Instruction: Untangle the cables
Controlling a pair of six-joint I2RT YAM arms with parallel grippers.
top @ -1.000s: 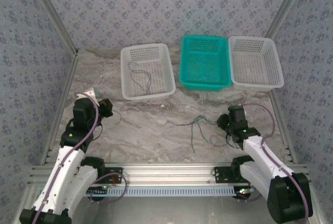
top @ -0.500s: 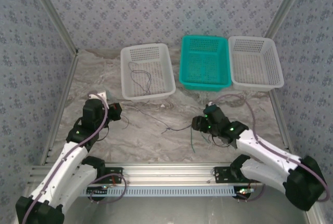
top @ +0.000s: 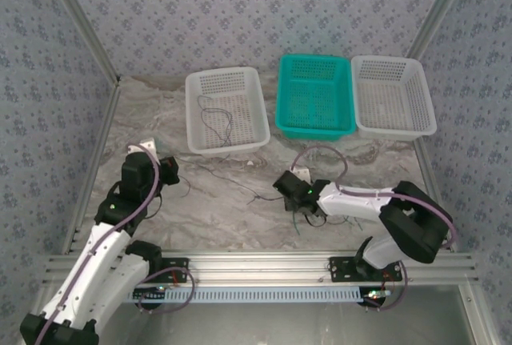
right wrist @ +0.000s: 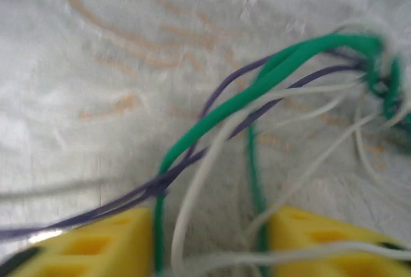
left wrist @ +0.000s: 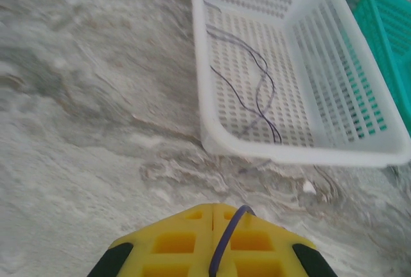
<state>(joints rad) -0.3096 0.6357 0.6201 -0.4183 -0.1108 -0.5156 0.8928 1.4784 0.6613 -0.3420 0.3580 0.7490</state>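
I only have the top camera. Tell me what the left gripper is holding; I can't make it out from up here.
Observer: The left wrist view shows the left gripper shut on a purple cable, which is pinched in the seam between its yellow fingers.
Operator: Now the right one. Report its jaws.
Observer: In the right wrist view the right gripper is open, its jaws apart.
Operator: Say what lies between them.
Observer: A green cable and a whitish cable run through the gap.
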